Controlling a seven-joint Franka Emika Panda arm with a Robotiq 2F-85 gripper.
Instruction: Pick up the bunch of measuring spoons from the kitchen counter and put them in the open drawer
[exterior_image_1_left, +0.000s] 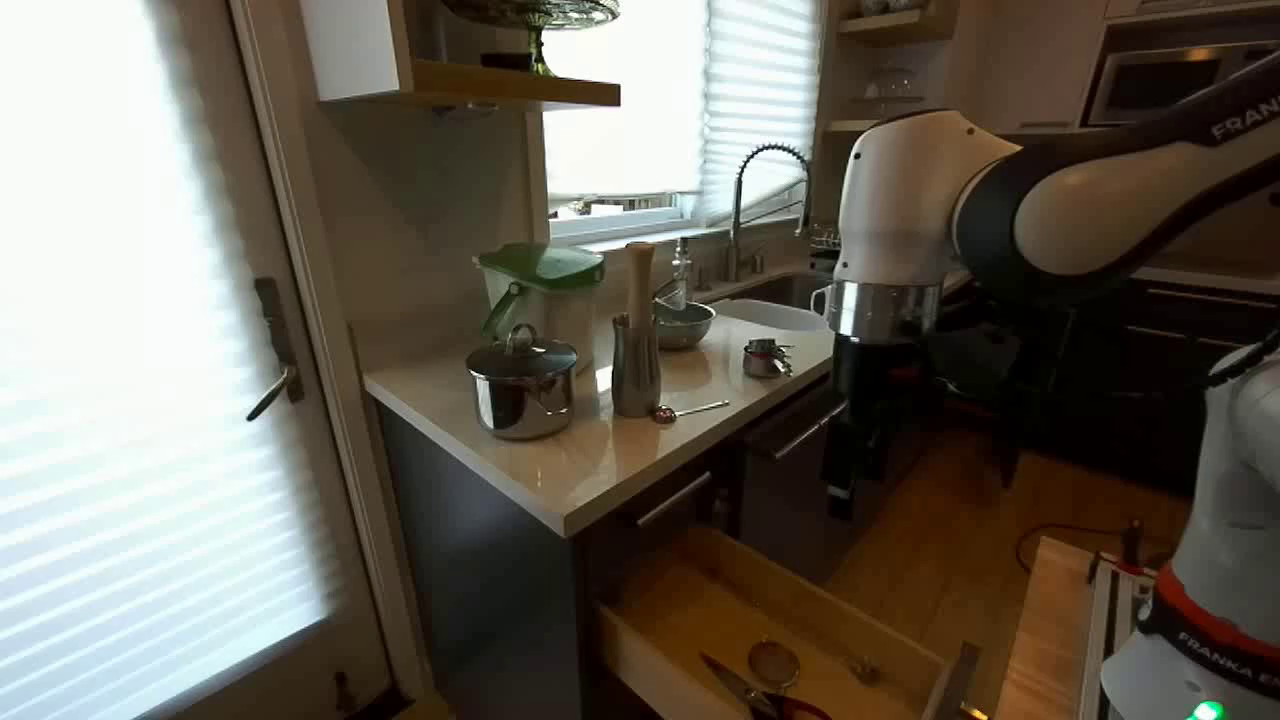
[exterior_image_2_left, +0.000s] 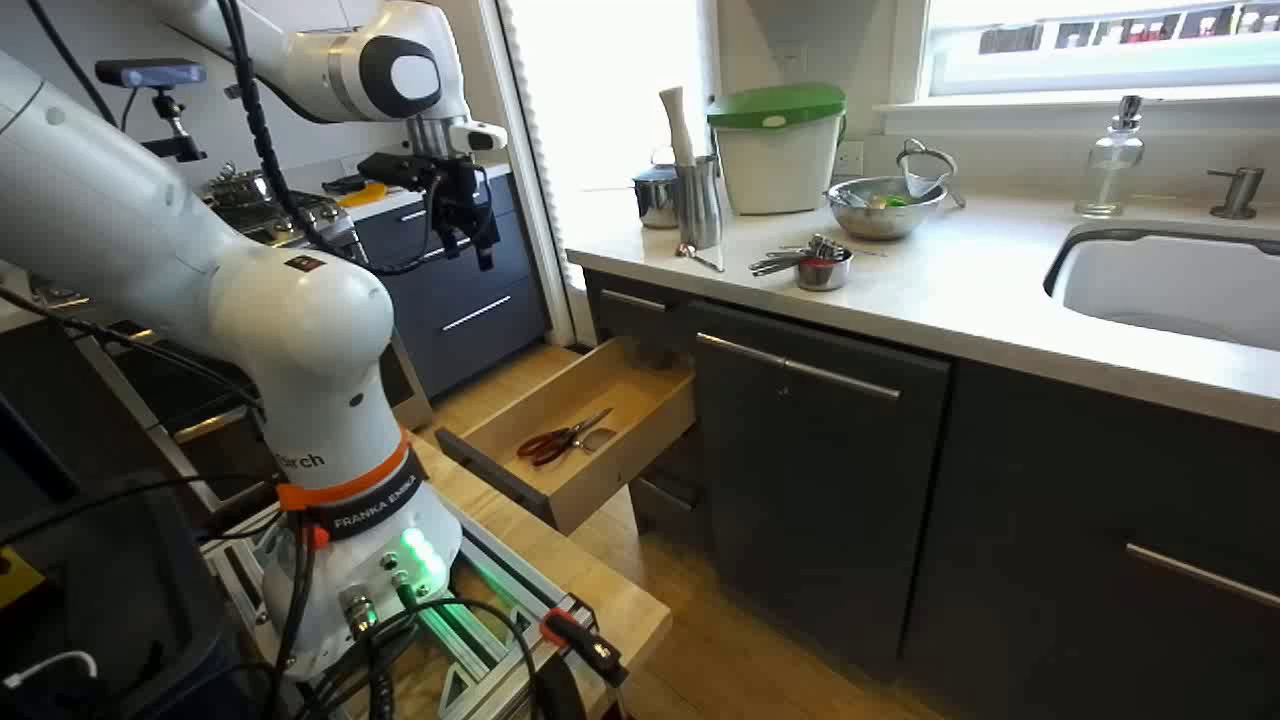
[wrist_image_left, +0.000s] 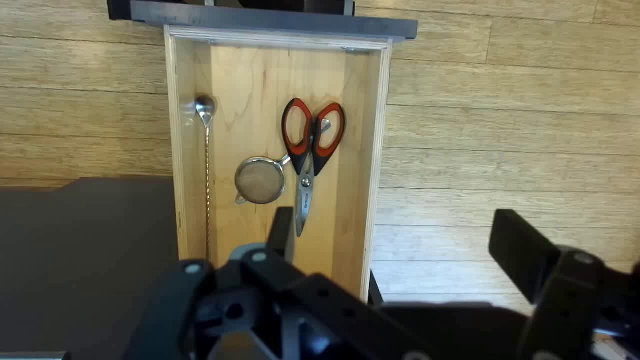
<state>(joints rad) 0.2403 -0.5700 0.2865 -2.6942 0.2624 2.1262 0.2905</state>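
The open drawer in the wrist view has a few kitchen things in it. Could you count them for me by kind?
Scissors: 1
Strainer: 1
Long thin spoon: 1
Total: 3 in sight; the fingers hide part of the drawer, so I cannot tell what may lie behind them.

kitchen counter (exterior_image_2_left: 965, 285): smooth, glossy | drawer (wrist_image_left: 250, 70): smooth wood inside | measuring spoons (exterior_image_1_left: 666, 413): shiny metal | fingers (wrist_image_left: 522, 252): matt
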